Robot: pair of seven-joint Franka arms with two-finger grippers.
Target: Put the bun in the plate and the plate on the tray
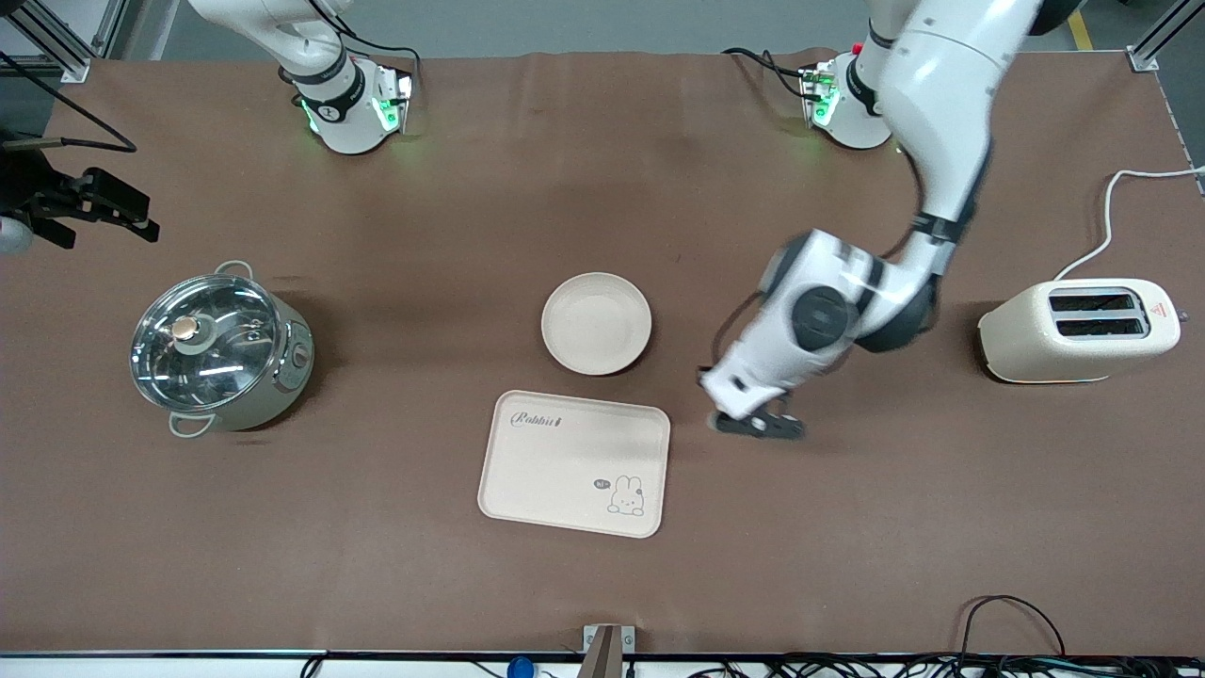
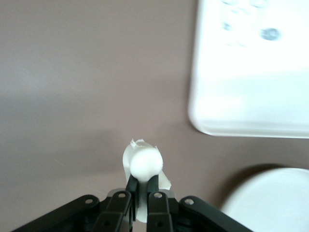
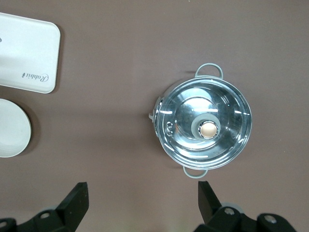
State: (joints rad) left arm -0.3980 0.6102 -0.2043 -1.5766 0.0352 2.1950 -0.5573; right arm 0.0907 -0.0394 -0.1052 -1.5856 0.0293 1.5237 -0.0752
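Note:
The round cream plate (image 1: 596, 322) lies empty at mid-table. The Rabbit tray (image 1: 575, 462) lies empty just nearer the front camera. My left gripper (image 1: 758, 424) is low over bare table beside the tray, toward the left arm's end. In the left wrist view it (image 2: 143, 180) is shut on the small pale bun (image 2: 146, 161), with a thin white flap behind the bun. The tray (image 2: 251, 72) and the plate (image 2: 275, 198) show there too. The bun is hidden in the front view. My right gripper (image 3: 142, 193) is open and empty, high over the table near the pot.
A steel pot with a glass lid (image 1: 218, 348) stands toward the right arm's end and also shows in the right wrist view (image 3: 205, 128). A cream toaster (image 1: 1078, 330) with a white cord stands toward the left arm's end. Cables run along the table's front edge.

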